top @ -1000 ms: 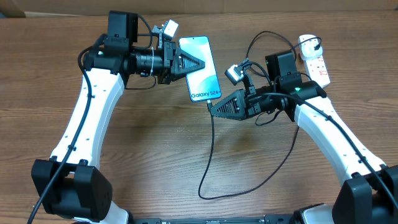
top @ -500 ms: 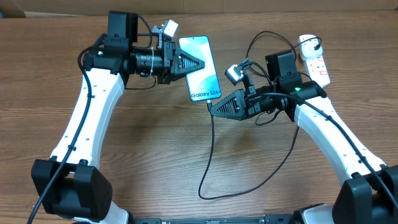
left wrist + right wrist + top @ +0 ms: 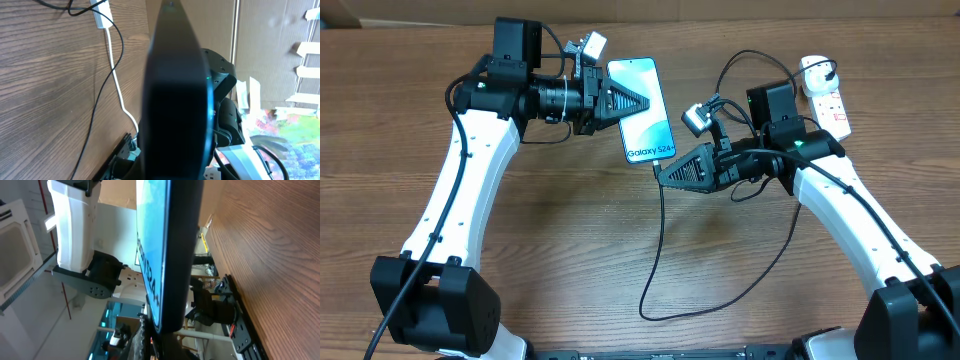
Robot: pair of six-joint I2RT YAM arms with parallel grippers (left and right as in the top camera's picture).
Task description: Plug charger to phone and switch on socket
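The phone (image 3: 638,78), its blue screen reading "Galaxy S24", is held tilted above the table. My left gripper (image 3: 642,104) is shut on it from the left. In the left wrist view its dark back (image 3: 175,90) fills the middle. My right gripper (image 3: 662,172) is at the phone's bottom edge, shut on the tip of the charger (image 3: 657,240), whose thin black cable hangs down and loops over the table. The right wrist view shows the phone edge-on (image 3: 167,255); the connector itself is hidden. The socket (image 3: 830,102) lies at the far right with a white plug in it.
A thick white cord (image 3: 118,85) runs from the socket (image 3: 101,14) across the wooden table. The black cable loops near the front edge (image 3: 720,305). Cardboard stands along the table's back edge (image 3: 720,10).
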